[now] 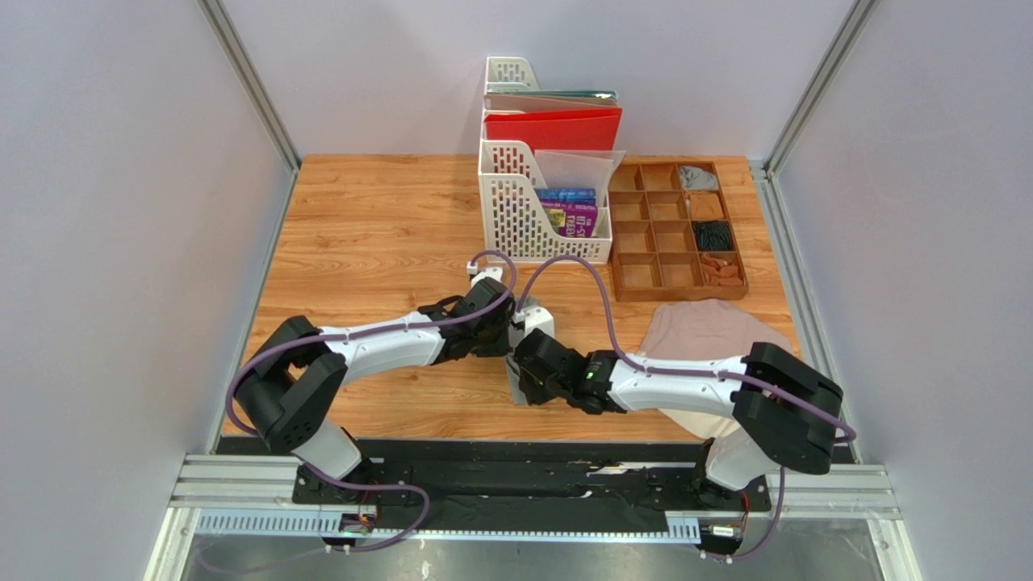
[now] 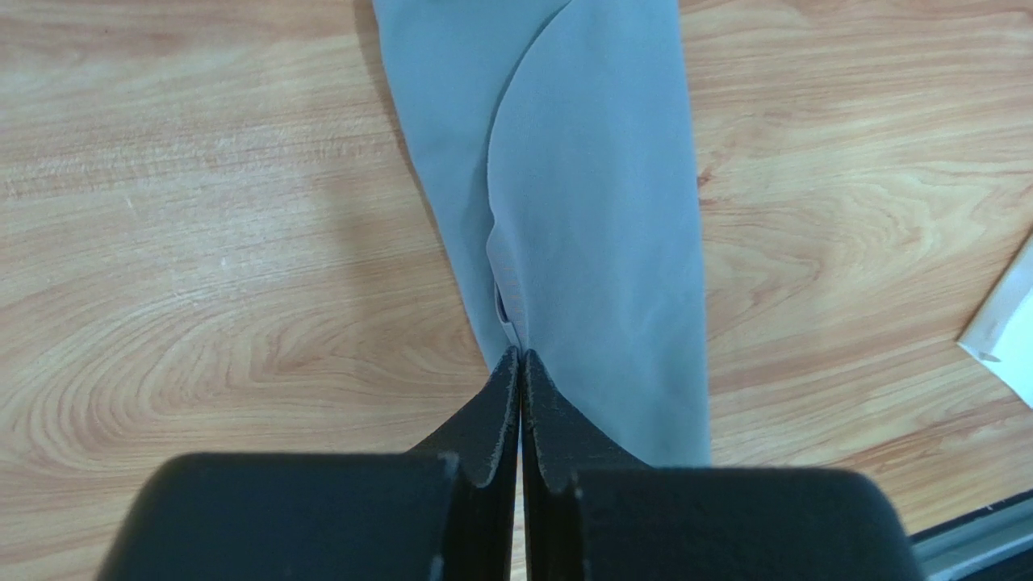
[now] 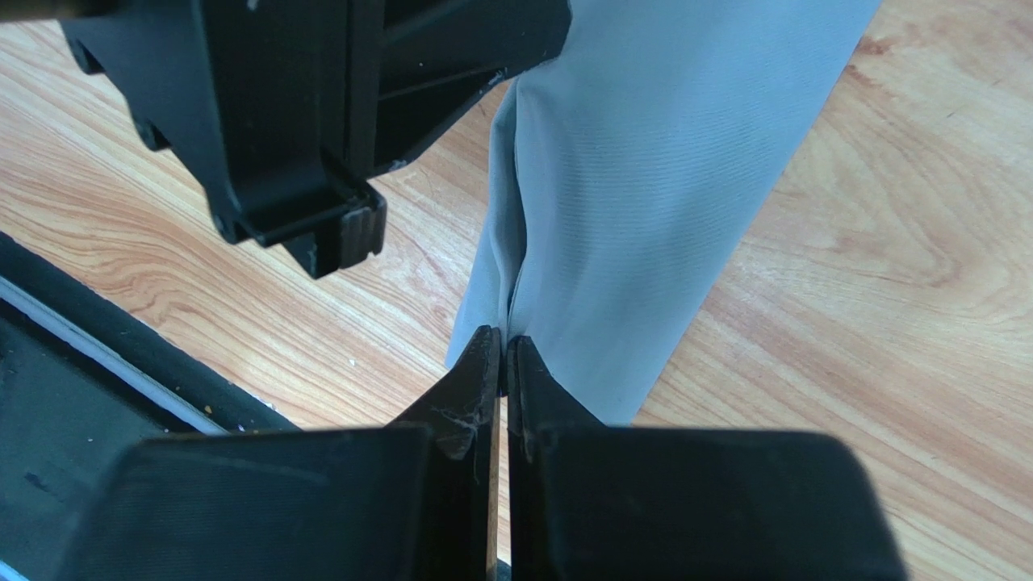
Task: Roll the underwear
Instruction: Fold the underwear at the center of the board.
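Observation:
The grey underwear (image 2: 594,218) lies folded into a narrow strip on the wooden table; in the top view only a sliver (image 1: 519,390) shows between the two wrists. My left gripper (image 2: 521,357) is shut on the folded edge of the strip. My right gripper (image 3: 503,341) is shut on the same edge close by, where the grey cloth (image 3: 643,182) runs away from the fingertips. The left gripper's black body (image 3: 315,109) shows at the top of the right wrist view. The pinkish-beige underwear (image 1: 709,333) lies at the right, partly under my right arm.
A white file rack (image 1: 534,200) with a red folder stands at the back centre. A wooden compartment tray (image 1: 674,230) with small items sits to its right. The black rail (image 3: 73,351) runs along the table's near edge. A white object's edge (image 2: 1004,321) shows at the right.

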Controlling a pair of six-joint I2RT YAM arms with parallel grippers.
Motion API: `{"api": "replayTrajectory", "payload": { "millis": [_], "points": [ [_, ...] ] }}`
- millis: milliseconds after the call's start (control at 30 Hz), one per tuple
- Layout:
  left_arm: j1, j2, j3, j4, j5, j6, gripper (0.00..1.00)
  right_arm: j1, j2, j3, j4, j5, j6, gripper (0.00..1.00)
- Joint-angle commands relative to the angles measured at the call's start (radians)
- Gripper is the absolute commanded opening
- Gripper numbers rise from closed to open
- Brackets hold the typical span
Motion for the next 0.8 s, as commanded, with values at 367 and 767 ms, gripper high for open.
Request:
{"api": "replayTrajectory", "payload": {
  "millis": [367,767],
  "points": [
    [-0.004,0.031,-0.019,0.06,-0.021,-0.017,0.0,0.028,-0.034,0.056,-0.049,0.029,0.004,0.46],
    [-0.004,0.04,-0.036,0.066,-0.021,-0.041,0.0,-0.058,-0.099,0.024,-0.077,0.067,0.006,0.36]
  ]
}}
